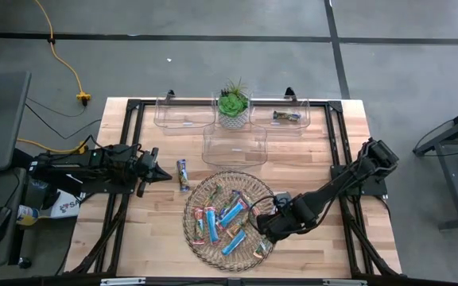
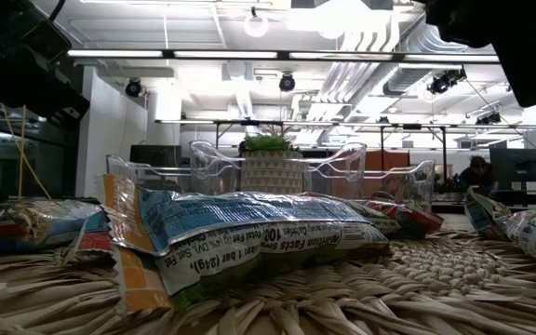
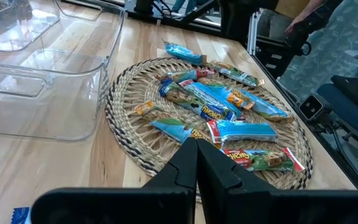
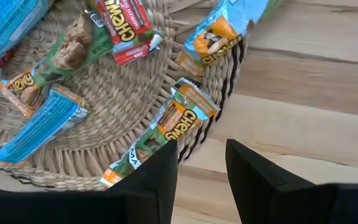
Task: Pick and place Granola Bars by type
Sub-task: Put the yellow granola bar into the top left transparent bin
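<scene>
Several granola bars in blue, orange-red and green-orange wrappers lie flat on the round wicker tray [image 1: 213, 246] at the table's near middle. My right gripper [image 4: 201, 168] hangs open, pointing down, over the tray's right rim [image 1: 264, 230]. A green-orange bar [image 4: 166, 134] lies on the rim just beside one finger, and bare table shows between the fingers. In the low view the gripper [image 2: 519, 37] stands well above the tray. My left gripper [image 3: 196, 168] rests shut at the table's left [image 1: 161, 176], near a lone bar [image 1: 183, 175] that lies on the wood.
Three clear bins stand at the far side: left [image 1: 185, 113], right [image 1: 281, 115] with one bar [image 1: 287, 116] inside, and a middle one [image 1: 234, 147] nearer the tray. A potted plant [image 1: 233, 103] sits between the far bins. Bare wood lies right of the tray.
</scene>
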